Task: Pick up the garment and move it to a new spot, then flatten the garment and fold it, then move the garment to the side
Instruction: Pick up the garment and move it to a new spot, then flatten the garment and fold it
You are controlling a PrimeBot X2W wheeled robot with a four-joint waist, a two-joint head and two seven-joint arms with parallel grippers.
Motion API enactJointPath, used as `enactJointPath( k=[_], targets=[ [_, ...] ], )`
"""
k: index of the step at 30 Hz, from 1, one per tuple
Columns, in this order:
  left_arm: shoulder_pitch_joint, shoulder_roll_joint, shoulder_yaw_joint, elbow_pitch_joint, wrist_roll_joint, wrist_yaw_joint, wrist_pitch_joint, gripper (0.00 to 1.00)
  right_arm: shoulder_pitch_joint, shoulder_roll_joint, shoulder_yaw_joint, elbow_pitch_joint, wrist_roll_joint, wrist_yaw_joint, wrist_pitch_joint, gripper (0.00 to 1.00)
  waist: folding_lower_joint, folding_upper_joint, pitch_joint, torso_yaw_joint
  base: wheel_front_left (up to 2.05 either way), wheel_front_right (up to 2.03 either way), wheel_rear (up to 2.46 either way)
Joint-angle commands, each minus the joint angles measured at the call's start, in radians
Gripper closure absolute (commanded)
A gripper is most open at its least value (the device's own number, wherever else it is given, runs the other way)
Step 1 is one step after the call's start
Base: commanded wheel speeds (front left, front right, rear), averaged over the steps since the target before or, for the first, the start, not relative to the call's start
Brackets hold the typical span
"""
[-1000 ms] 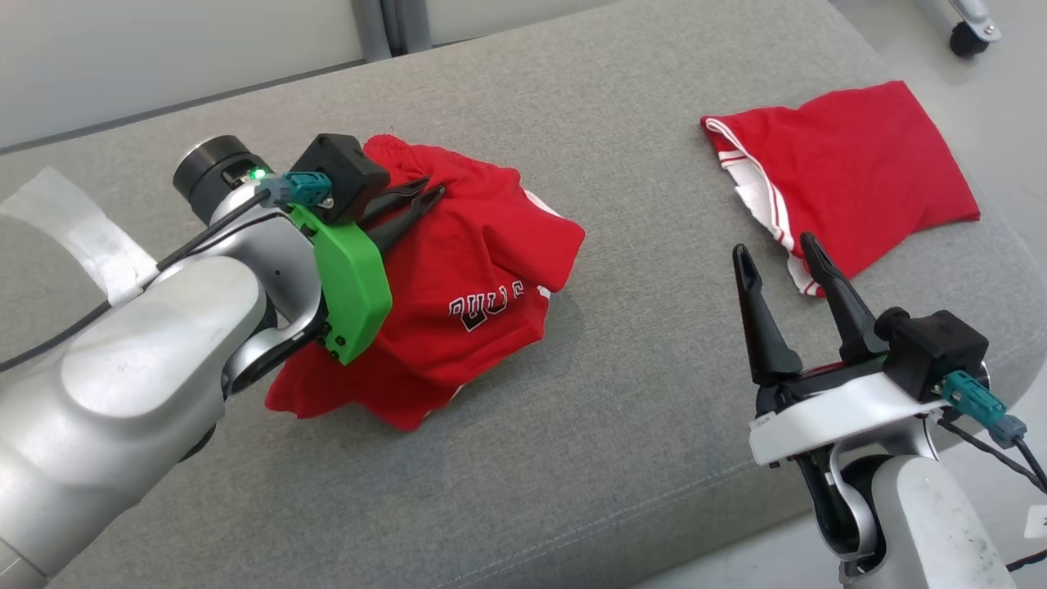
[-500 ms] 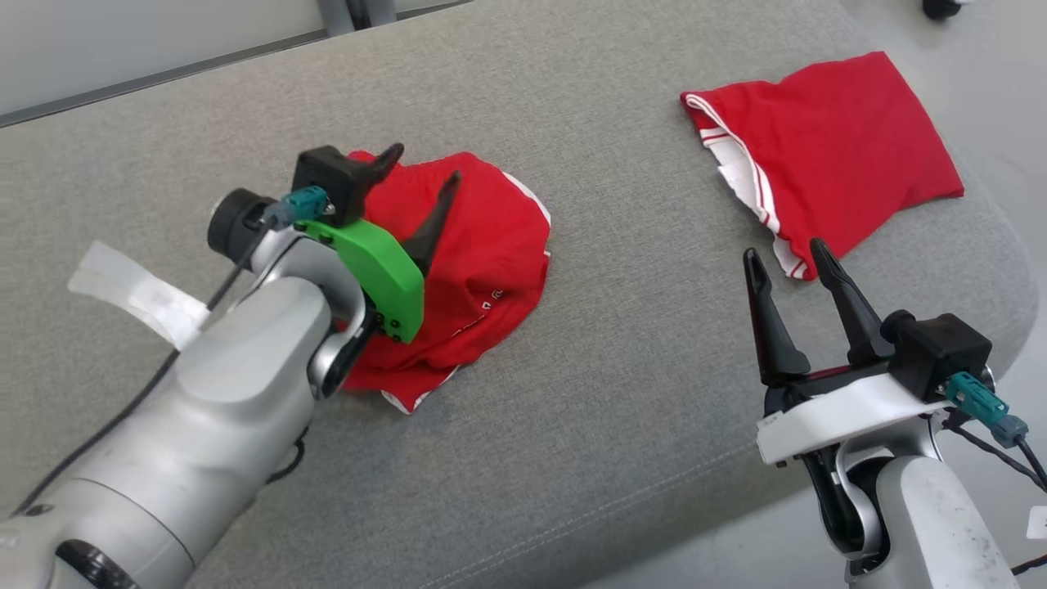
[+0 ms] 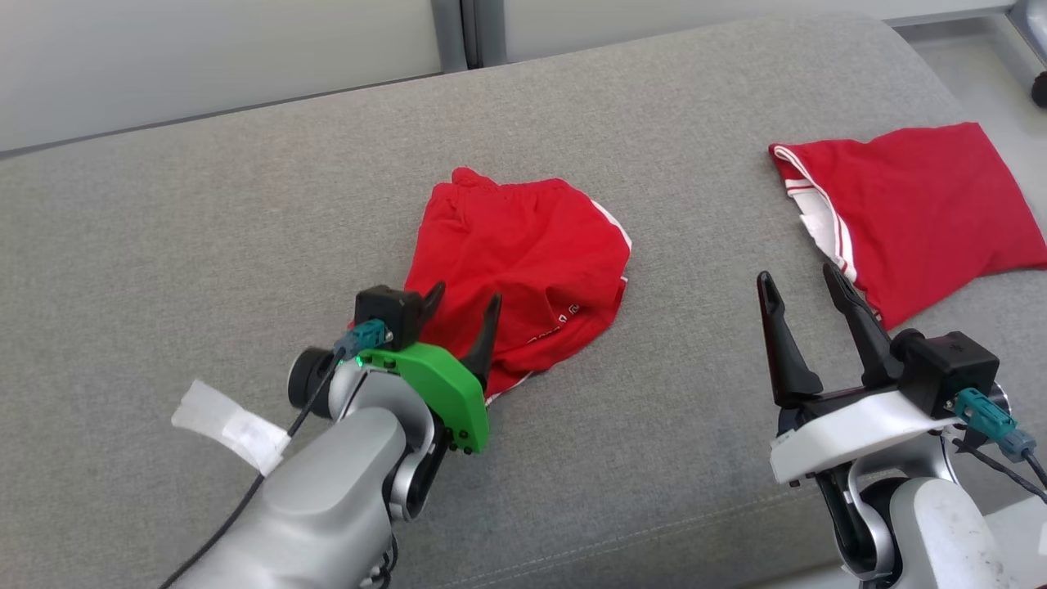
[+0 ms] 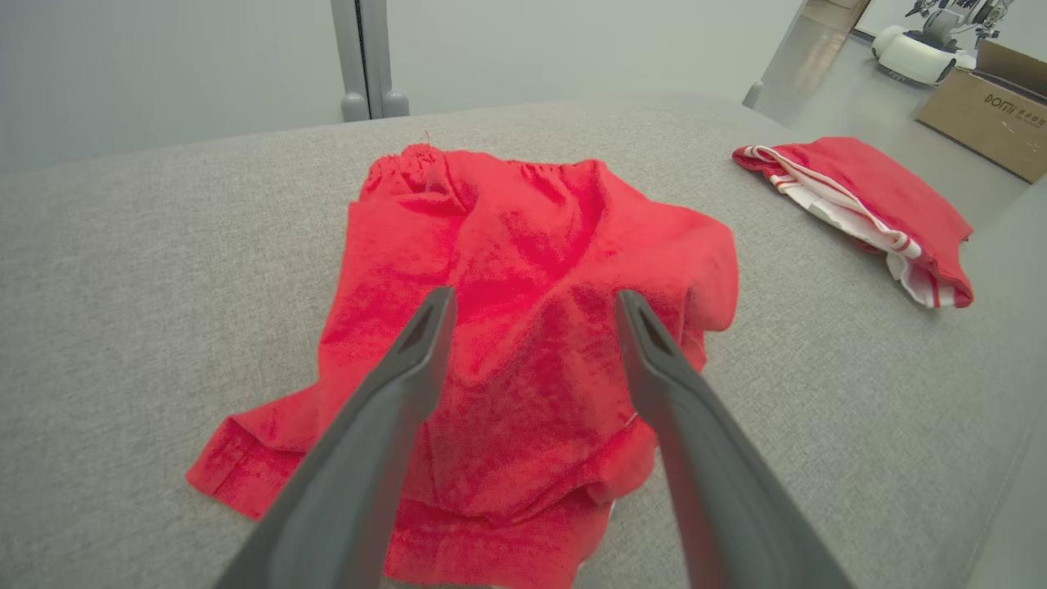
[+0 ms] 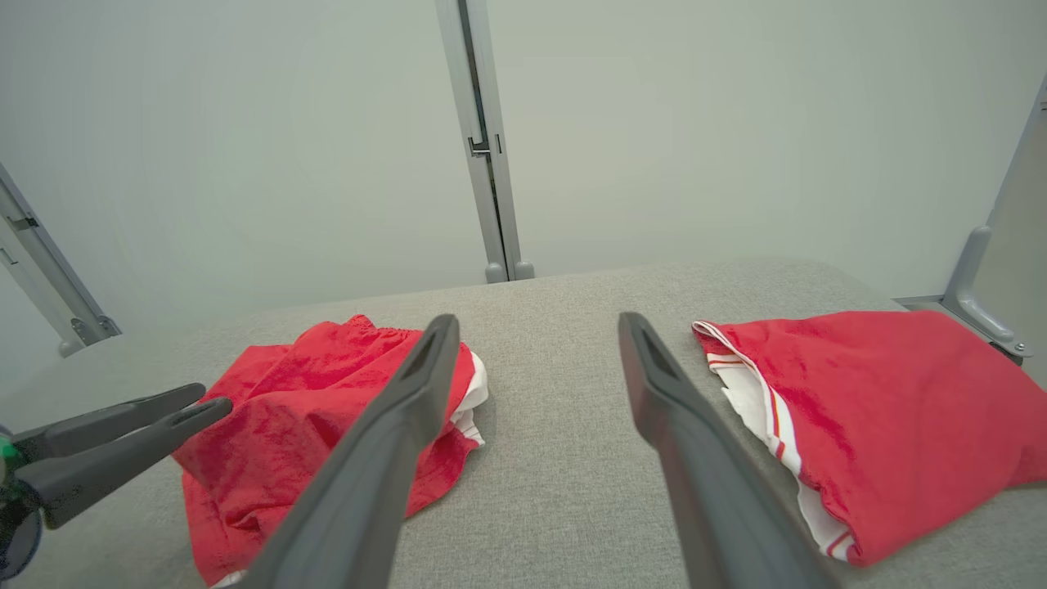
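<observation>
At the far left, a strip of white tape [image 3: 229, 421] hangs from the cable on our left arm. Next comes the left gripper [image 3: 466, 293], with its fingers spread wide and nothing between them. It sits over the near edge of the red shorts [image 3: 523, 254], and we cannot tell whether the tips brush the cloth.

The shorts lie in a rumpled heap near the middle of the grey cushion [image 3: 204, 245]. The elastic waistband is at the far side, and a white-trimmed hem is turned under on the right. From the left wrist view they are doubled over themselves, with one leg trailing out to the left.

Further right, the right gripper [image 3: 800, 274] hovers just as wide and holds nothing, well apart from the shorts. Just beyond it a second red garment [image 3: 916, 204] lies folded near the cushion's right edge.

The risks we see:
- **Pinching through the heap:** this could catch several layers at once, so spreading would drag the shorts into a tighter bunch instead of flattening them.
- **The tucked hem:** it may stay hidden and leave a crooked fold.
- **Snagging on lift:** if the left fingers rise while touching the fabric, they could snag it.
- **The folded garment:** the right gripper stands close enough to nudge it, or to seize it by mistake.
</observation>
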Motion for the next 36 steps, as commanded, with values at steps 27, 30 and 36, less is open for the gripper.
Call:
enactJointPath(
  k=[27,30,36],
  targets=[
    [0.087,-0.012,0.238,0.119,-0.054,0.016,-0.009,1.0,-0.016,-0.001,-0.003,-0.042,-0.018,-0.001,0.025,0.0,0.0001,-0.0001,0.039,-0.085,0.0,0.0,0.0],
    [0.052,0.009,0.237,0.123,0.017,0.003,-0.009,1.0,-0.016,-0.001,-0.006,-0.045,-0.019,-0.001,0.025,0.0,0.0001,-0.0001,0.043,-0.089,0.0,0.0,0.0],
    [-0.071,0.079,0.17,0.15,0.192,0.019,-0.009,1.0,-0.02,-0.001,0.0,-0.043,-0.009,-0.001,0.019,0.0,0.0001,-0.0001,0.057,-0.104,0.0,0.0,0.0]
  ],
)
